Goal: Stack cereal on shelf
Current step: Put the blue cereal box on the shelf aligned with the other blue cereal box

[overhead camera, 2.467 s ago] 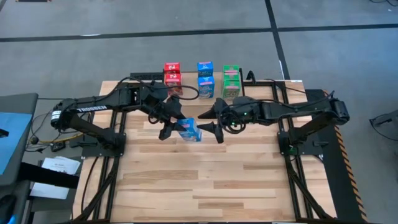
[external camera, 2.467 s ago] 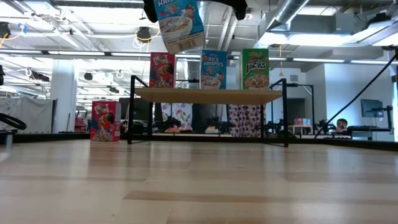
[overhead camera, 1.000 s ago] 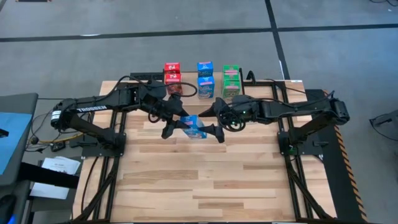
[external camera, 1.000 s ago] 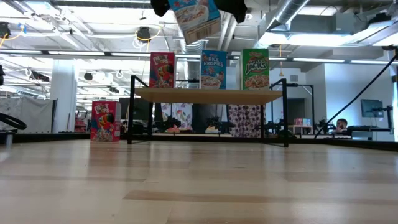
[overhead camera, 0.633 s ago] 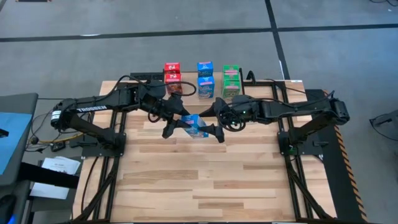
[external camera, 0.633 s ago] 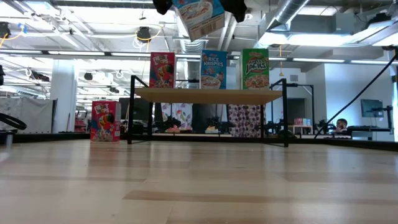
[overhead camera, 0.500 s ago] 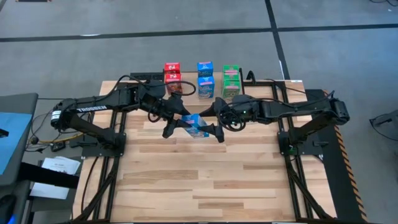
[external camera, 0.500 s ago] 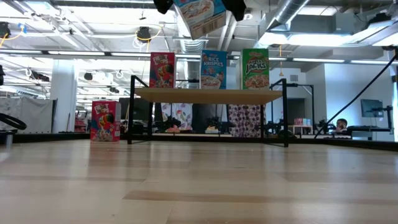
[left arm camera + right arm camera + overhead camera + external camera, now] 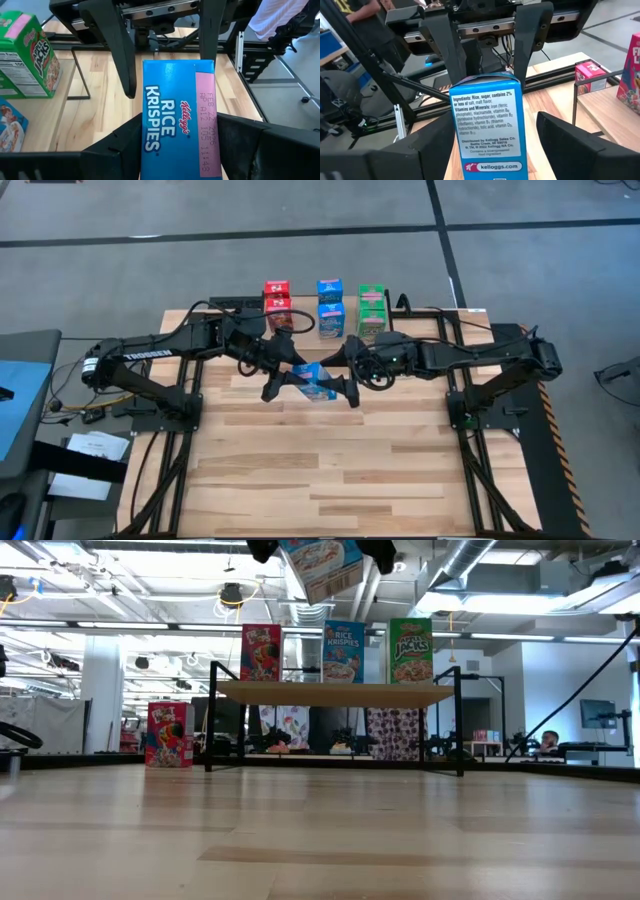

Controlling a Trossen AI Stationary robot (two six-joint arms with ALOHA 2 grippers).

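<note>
Two grippers meet over the middle of the tabletop (image 9: 330,470). The left gripper (image 9: 283,383) pinches a blue cereal box (image 9: 314,381). The right gripper (image 9: 348,389) stands wide around it; it should close gently before the left lets go.

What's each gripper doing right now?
Left gripper: closed on the blue box, held in mid-air.
Right gripper: open, fingers either side of that box.

The counter (image 9: 330,470) is pale wood strips, smooth with a soft shine. The blue box (image 9: 177,120) is smooth, slightly shiny printed card. The shelf (image 9: 335,692) has a light wood board on thin black metal legs. The left pincer (image 9: 175,150) looks like dull black plastic.
</note>
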